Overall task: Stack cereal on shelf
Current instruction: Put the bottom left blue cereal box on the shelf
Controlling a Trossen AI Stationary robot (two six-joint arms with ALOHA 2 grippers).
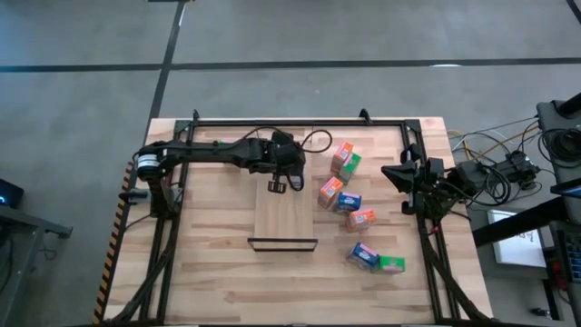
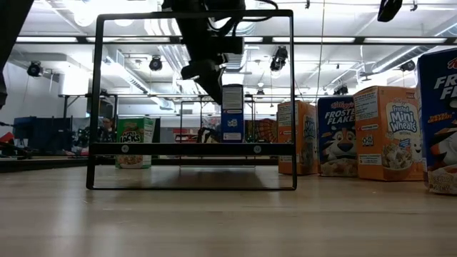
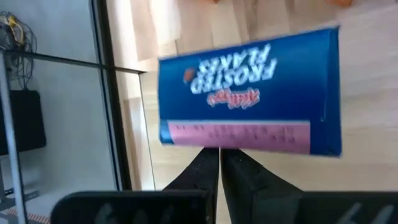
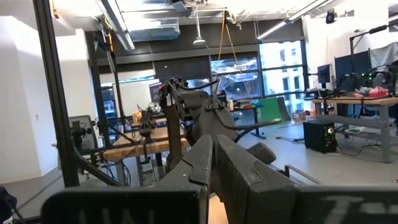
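A blue cereal box [image 3: 249, 87] marked Frosted Flakes stands upright [image 2: 232, 114] at the far end of the shelf [image 1: 286, 218], a light wood panel with a dark metal lip [image 1: 283, 243] at its near end. My left gripper [image 3: 219, 163] is shut above that far end [image 1: 277, 185], slanting down, its tips at the box's upper edge. Several more cereal boxes, orange, blue and green, lie on the table right of the shelf [image 1: 345, 160] [image 1: 361, 220] [image 1: 377, 260]. My right gripper [image 4: 214, 155] is shut and held up at the table's right edge [image 1: 399, 173]. My left gripper's shut fingertips [image 3: 217, 155] point slanting down at the pink strip [image 3: 236, 135] along the blue box's near edge. Whether they touch the box I cannot tell. The box stands upright on its lower end, not lifted.
The shelf's lip shows in the low view as a tall black frame [image 2: 96, 100] close to the camera. Orange and blue boxes [image 2: 389, 132] [image 2: 335, 135] stand to its right, and a green box [image 2: 134, 143] shows far back left. Black rails [image 1: 300, 121] edge the table.
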